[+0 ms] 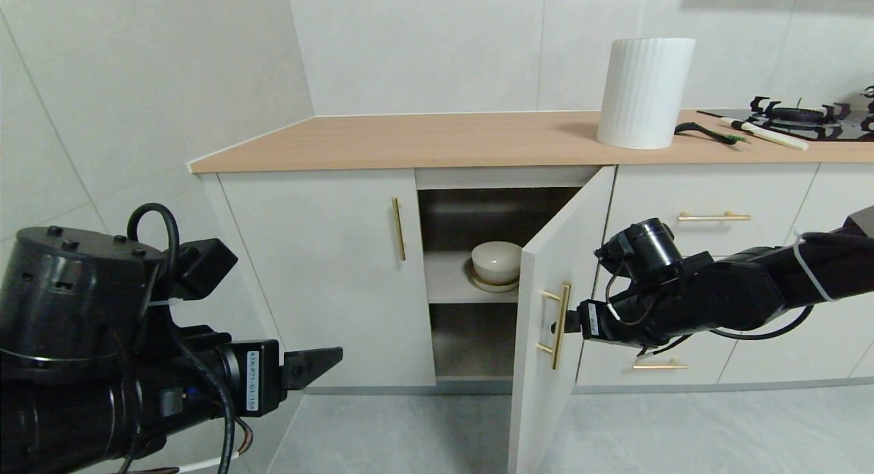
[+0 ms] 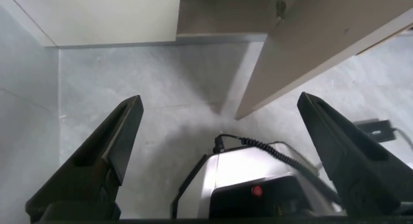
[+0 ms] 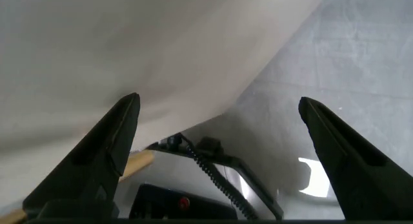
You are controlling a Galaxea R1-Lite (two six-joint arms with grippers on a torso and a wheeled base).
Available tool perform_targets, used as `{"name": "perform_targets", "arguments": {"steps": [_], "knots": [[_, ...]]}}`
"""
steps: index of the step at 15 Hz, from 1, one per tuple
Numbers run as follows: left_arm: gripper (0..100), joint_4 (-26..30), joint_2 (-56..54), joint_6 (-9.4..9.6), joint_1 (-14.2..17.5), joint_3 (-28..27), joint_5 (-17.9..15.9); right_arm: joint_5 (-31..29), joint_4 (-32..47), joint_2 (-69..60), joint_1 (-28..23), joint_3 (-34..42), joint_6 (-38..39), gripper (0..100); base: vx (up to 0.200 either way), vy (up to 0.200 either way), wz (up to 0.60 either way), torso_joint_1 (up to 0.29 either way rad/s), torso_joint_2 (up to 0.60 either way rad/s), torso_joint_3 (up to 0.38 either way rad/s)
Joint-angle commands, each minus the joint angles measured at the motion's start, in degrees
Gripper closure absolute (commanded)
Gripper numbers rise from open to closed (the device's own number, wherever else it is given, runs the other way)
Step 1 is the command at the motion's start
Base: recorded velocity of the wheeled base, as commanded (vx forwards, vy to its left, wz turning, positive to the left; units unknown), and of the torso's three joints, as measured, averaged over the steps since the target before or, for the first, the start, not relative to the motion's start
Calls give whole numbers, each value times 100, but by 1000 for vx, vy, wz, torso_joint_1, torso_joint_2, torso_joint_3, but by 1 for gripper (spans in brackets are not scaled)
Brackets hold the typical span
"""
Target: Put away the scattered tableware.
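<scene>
Where the tiled wall [image 1: 136, 85] closes off the left side, the left gripper [image 2: 219, 101] hangs low and near, its fingers spread wide over the grey floor [image 1: 410, 433]. That floor runs between it and the cabinet fronts farther off. Above them the wooden counter [image 1: 410, 141] spans the scene, its front edge straight and its left end tight against the wall. Below it, a closed door [image 1: 328, 276] stands left of the cupboard [image 1: 491, 214]. On the cupboard's shelf [image 1: 447, 279] a pale bowl [image 1: 496, 260] sits on a plate [image 1: 493, 285], towards the right of the opening.

The open door [image 1: 539, 392] swings out towards the near side from hinges on its right, its free edge jutting over the floor. The right gripper [image 1: 572, 322] is at this door's gold handle [image 1: 560, 325], jaws wide apart, the bar just beside one finger; whether they touch cannot be told. Farther right on the counter stands a ribbed white canister [image 1: 645, 91]. Just right of it lie a green-handled utensil [image 1: 710, 132] and a white-handled utensil [image 1: 768, 135], near the hob [image 1: 799, 115]. Drawers [image 1: 713, 201] fill the front beneath.
</scene>
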Motion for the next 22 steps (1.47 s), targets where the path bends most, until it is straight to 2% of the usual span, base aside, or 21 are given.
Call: {"name": "perform_targets", "arguments": {"steps": [1, 4, 8, 10, 13, 19, 22], "knots": [[0, 2, 16, -1, 9, 5, 4, 1, 1, 69, 48, 5, 69, 0, 200, 0, 0, 2, -2, -2], [0, 2, 51, -1, 9, 5, 4, 1, -122, 157, 206, 14, 130, 0, 200, 0, 0, 1, 4, 6], [0, -16, 68, 8, 9, 14, 4, -52, -544, 350, 329, -21, 649, 0, 200, 0, 0, 4, -1, 1], [0, -16, 68, 8, 9, 14, 13, -95, -887, 482, 338, -65, 974, 0, 0, 0, 0, 0, 0, 0], [0, -25, 68, -1, 9, 14, 13, -192, -1282, 825, 408, -469, 1853, 0, 0, 0, 0, 0, 0, 0], [0, -25, 86, -1, 9, 5, 4, -1159, -1379, 1660, 391, -1515, 2741, 0, 0, 0, 0, 0, 0, 0], [0, -25, 121, -1, 9, 5, 4, -1616, -1379, 1915, 329, -1876, 2864, 0, 0, 0, 0, 0, 0, 0]]}}
